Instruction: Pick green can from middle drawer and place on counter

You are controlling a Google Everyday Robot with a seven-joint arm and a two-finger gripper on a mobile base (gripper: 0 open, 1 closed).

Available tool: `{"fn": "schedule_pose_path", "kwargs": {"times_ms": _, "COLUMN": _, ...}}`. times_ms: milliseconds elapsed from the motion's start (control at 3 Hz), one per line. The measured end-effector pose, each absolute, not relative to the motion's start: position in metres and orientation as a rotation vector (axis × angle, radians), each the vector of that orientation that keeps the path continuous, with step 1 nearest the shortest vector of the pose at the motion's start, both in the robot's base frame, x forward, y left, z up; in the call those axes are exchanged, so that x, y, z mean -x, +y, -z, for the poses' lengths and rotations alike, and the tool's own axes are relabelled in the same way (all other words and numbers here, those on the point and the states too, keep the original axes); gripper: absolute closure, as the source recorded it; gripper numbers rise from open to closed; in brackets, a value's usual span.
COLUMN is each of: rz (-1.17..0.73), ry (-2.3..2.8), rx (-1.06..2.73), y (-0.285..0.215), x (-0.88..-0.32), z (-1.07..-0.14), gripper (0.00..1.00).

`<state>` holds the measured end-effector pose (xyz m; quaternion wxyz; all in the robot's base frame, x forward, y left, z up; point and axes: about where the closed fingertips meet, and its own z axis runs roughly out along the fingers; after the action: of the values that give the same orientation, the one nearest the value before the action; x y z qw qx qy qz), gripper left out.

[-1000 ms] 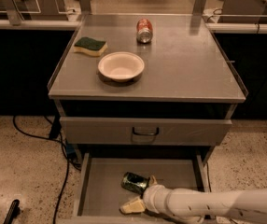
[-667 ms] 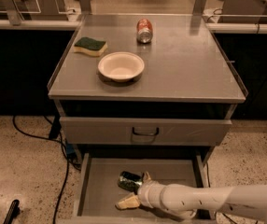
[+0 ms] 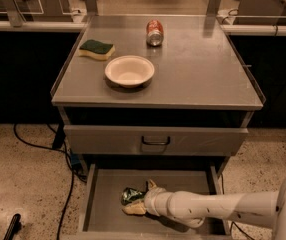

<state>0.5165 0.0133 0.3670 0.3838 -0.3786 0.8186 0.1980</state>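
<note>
Hand (image 3: 141, 198) edged left, fingers spread astride green can (image 3: 131, 194) | middle drawer (image 3: 183, 181) | counter (image 3: 203, 74): bowl (image 3: 129, 70), sponge (image 3: 97, 49), red can (image 3: 154, 32)

The end effector (image 3: 142, 197) has slid up and to the left along the bottom of the frame, deeper into the open drawer (image 3: 102, 204). It now sits right against the green can (image 3: 130, 195), where before it lay lower and to the can's right. The white arm (image 3: 218, 209) reaches farther left across the drawer floor and covers more of it. The can lies a little left of its earlier spot, its right end now hidden behind the end effector.
</note>
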Motion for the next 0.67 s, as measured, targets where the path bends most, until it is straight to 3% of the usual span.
{"fn": "schedule_pose_path", "kwargs": {"times_ms": 667, "rz": -0.505, "ry": 2.087, "rx": 0.965, "y": 0.0133, "x": -0.5165, "z": -0.367, "gripper": 0.66}}
